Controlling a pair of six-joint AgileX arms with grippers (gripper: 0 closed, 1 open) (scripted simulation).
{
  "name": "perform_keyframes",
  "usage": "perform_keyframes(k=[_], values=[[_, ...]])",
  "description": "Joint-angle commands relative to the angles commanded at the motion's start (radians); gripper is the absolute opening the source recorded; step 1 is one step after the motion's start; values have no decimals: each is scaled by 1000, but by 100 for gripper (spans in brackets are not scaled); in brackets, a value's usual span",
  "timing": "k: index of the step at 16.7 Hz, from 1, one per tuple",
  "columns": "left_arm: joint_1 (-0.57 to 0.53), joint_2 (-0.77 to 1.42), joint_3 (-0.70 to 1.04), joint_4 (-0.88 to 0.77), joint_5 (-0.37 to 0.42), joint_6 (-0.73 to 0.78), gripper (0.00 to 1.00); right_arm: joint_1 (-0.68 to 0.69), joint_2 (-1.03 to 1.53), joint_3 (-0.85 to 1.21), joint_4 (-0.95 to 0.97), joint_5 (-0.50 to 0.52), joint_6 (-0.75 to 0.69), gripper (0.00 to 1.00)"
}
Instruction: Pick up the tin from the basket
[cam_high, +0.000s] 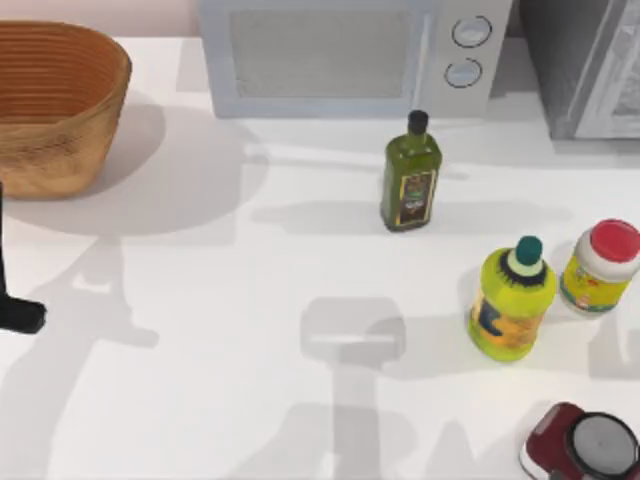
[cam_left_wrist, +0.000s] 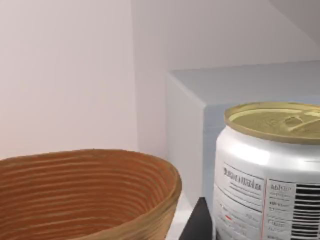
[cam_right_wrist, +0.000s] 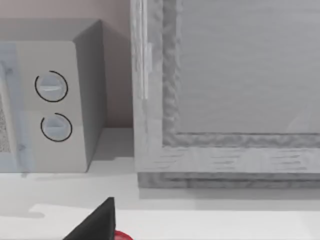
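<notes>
The tin (cam_left_wrist: 265, 170), white-labelled with a barcode and a pale gold top, hangs close up in the left wrist view, level with the basket's rim and beside it. One dark finger (cam_left_wrist: 199, 223) of my left gripper presses against its side. The orange-brown woven basket (cam_high: 55, 105) stands at the table's back left; I see nothing inside it (cam_left_wrist: 85, 195). Part of my left arm (cam_high: 18, 312) shows at the left edge, in front of the basket. A black fingertip (cam_right_wrist: 95, 222) of my right gripper shows in the right wrist view, facing the back right of the table.
A microwave (cam_high: 340, 50) stands at the back, a grey appliance (cam_high: 590, 60) at the back right. A green oil bottle (cam_high: 410, 175) is mid-table. A yellow bottle (cam_high: 512, 300), a red-lidded yellow jar (cam_high: 600, 265) and a maroon container (cam_high: 585, 450) occupy the right.
</notes>
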Motion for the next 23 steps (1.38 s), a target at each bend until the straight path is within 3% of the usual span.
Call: perform_keyframes(k=[15,19,23], values=[[-133,1547,659,780,846,49,0,0,0,0,0,0,0,100],[-147,1840,778,946,1036,53,0,0,0,0,0,0,0,100],[-143,2040,862,1061,1176,54,0,0,0,0,0,0,0,100]])
